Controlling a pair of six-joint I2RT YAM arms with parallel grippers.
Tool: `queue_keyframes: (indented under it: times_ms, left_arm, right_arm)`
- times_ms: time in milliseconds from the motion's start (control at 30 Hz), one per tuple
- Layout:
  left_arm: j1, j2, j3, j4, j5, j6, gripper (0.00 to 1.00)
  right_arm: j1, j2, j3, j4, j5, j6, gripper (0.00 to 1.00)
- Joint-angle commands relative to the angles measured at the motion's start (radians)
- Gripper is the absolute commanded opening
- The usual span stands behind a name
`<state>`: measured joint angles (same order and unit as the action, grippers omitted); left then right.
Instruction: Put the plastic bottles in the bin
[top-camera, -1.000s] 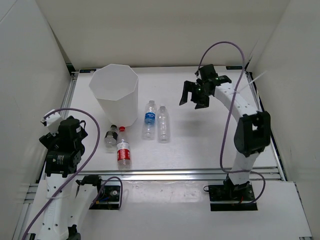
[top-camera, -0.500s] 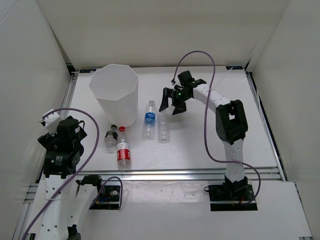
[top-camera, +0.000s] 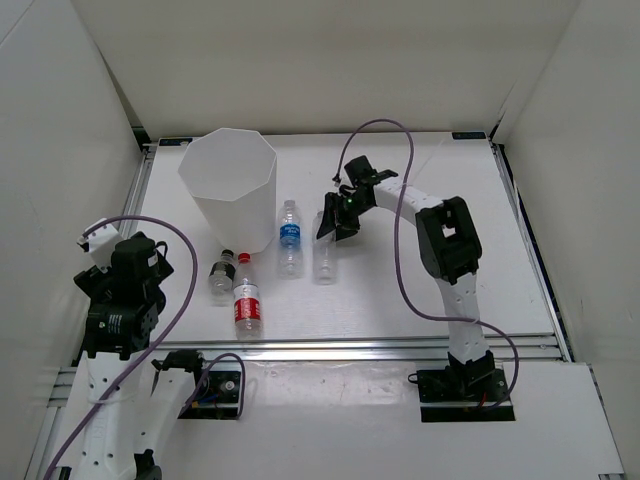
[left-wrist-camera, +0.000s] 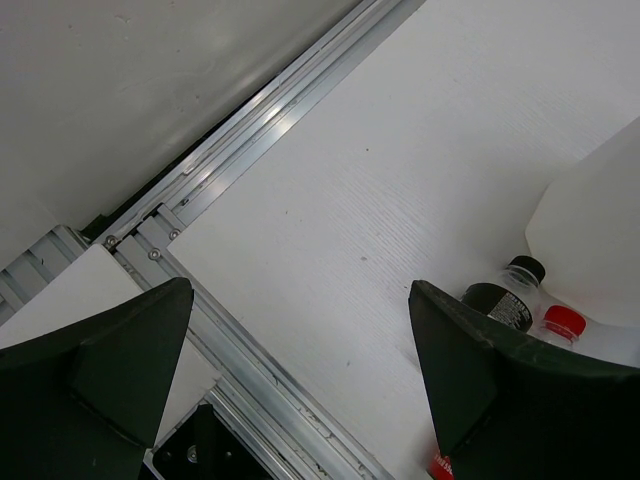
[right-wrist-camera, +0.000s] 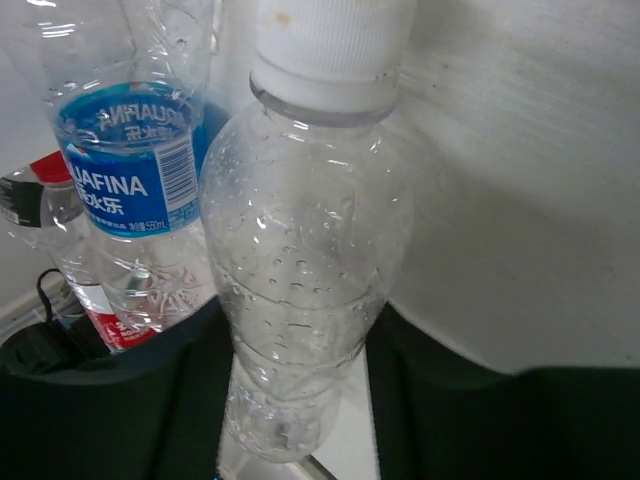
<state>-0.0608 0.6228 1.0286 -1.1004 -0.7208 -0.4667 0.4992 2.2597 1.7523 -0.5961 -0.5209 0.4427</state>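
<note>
Right gripper (top-camera: 335, 226) closing, fingers astride plain bottle (right-wrist-camera: 305, 250), lying just beside blue bottle (top-camera: 290, 238); left gripper (left-wrist-camera: 300, 300) wide open, empty; red bottle (top-camera: 246, 300) and dark-capped bottle (top-camera: 222, 276) beside bin (top-camera: 240, 215).

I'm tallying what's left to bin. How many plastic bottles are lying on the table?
4. The blue-labelled bottle and the plain bottle lie side by side right of the bin; the dark-capped bottle and the red-labelled bottle lie at its near side. The bin might hide more.
</note>
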Motion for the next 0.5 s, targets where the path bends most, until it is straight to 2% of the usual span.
queue_keyframes:
  times_ms: [0, 33, 100, 167, 233, 267, 367, 400, 467]
  left_arm:
    - [0.004, -0.008, 0.030, -0.013, 0.006, 0.010, 1.00]
    - [0.004, -0.008, 0.030, -0.013, 0.006, 0.010, 1.00]
    - [0.004, -0.008, 0.030, -0.013, 0.006, 0.010, 1.00]
    - [0.004, -0.008, 0.030, -0.013, 0.006, 0.010, 1.00]
    - [0.004, -0.008, 0.019, -0.013, 0.006, 0.010, 1.00]
    - [0.004, -0.008, 0.019, -0.001, 0.006, 0.010, 1.00]
    - [0.004, -0.017, -0.002, 0.013, 0.015, 0.000, 1.00]
    - [0.004, -0.017, -0.012, 0.022, 0.027, 0.000, 1.00]
    - [0.004, 0.003, -0.012, 0.022, 0.049, 0.000, 1.00]
  right_arm:
    - [-0.001, -0.044, -0.040, -0.001, 0.036, -0.027, 0.42]
    - [-0.001, -0.063, -0.040, -0.013, 0.073, -0.027, 0.32]
    - [-0.010, -0.133, -0.027, -0.031, 0.100, -0.016, 0.25]
    - [-0.022, -0.196, 0.079, -0.076, 0.101, 0.011, 0.14]
    - [-0.031, -0.241, 0.177, -0.085, 0.121, 0.031, 0.10]
    - [-0.031, -0.241, 0.299, -0.085, 0.121, 0.063, 0.07]
    - [-0.004, -0.223, 0.517, -0.085, 0.133, 0.134, 0.02]
    - [0.011, -0.200, 0.646, -0.074, 0.133, 0.157, 0.01]
    - [0.031, -0.200, 0.706, 0.012, 0.142, 0.230, 0.00]
